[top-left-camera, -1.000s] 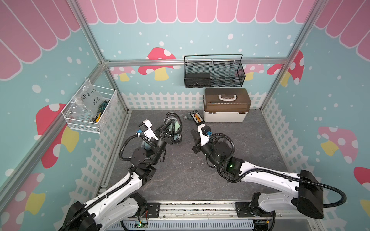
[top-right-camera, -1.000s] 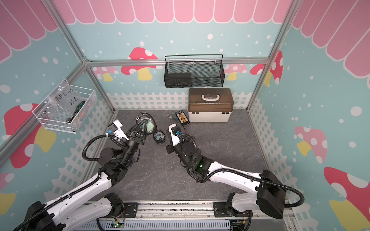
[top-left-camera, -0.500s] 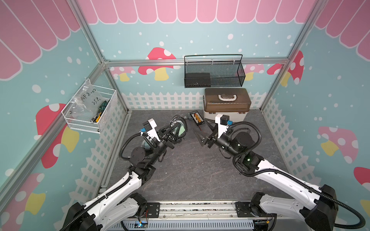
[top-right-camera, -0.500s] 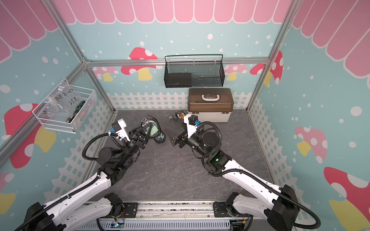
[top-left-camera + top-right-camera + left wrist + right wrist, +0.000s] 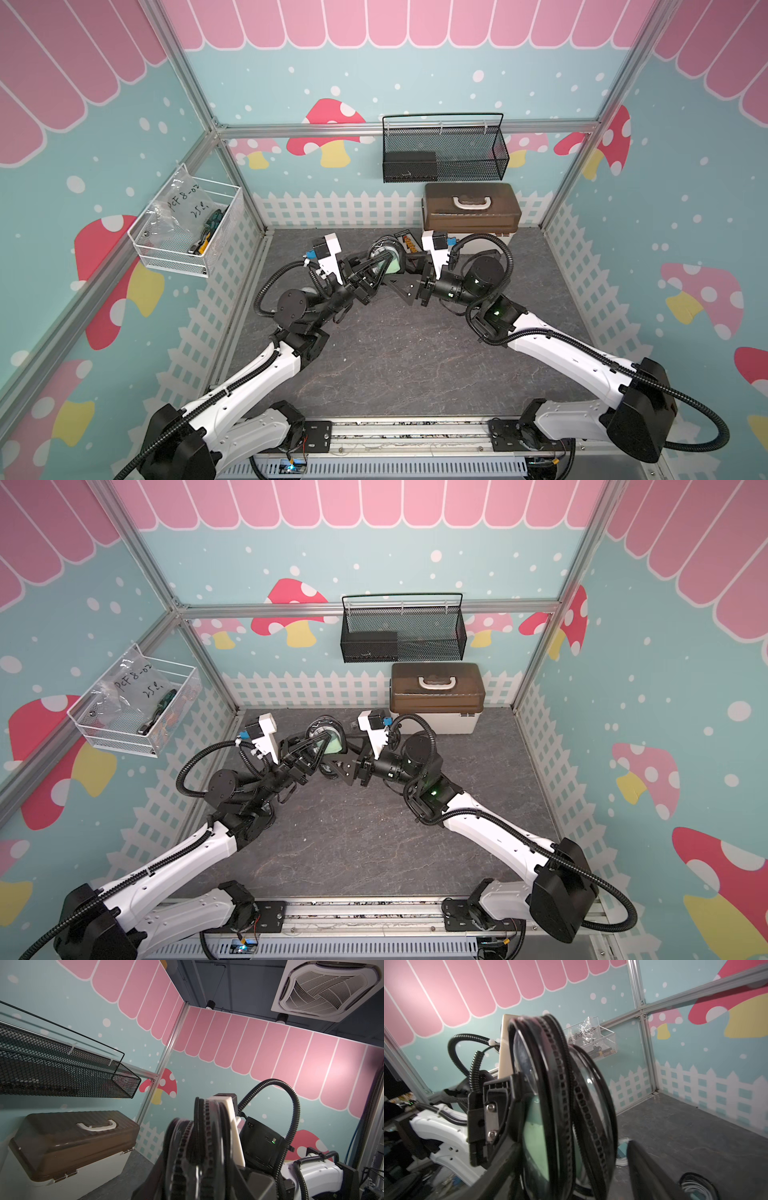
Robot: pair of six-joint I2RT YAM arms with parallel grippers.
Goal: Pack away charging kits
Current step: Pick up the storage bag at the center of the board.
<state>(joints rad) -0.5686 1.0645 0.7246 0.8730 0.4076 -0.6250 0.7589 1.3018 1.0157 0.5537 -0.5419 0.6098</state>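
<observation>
A charging kit in a round clear case [image 5: 384, 258] with a black zip is held off the table at the back middle, seen in both top views. A teal-green adapter [image 5: 535, 1147] shows inside it, and the case's two halves gape apart. My left gripper [image 5: 374, 271] is shut on the case [image 5: 197, 1147]. My right gripper [image 5: 401, 283] faces it from the other side. It is open [image 5: 571, 1184], its fingers straddling the case [image 5: 562, 1095], and one finger [image 5: 652, 1169] stands clear of it. A second case with a white cable coil [image 5: 695, 1186] lies on the table.
A white box with a brown lid [image 5: 471, 208] stands at the back right, under a black mesh basket [image 5: 444, 153] on the wall. A flat board with orange connectors [image 5: 409, 243] lies beside the box. A white wire basket [image 5: 187, 228] hangs on the left wall.
My left gripper has carried the case up and to the right. My right arm swung out to the right, turned its wrist, opened its jaws and came in around the case.
</observation>
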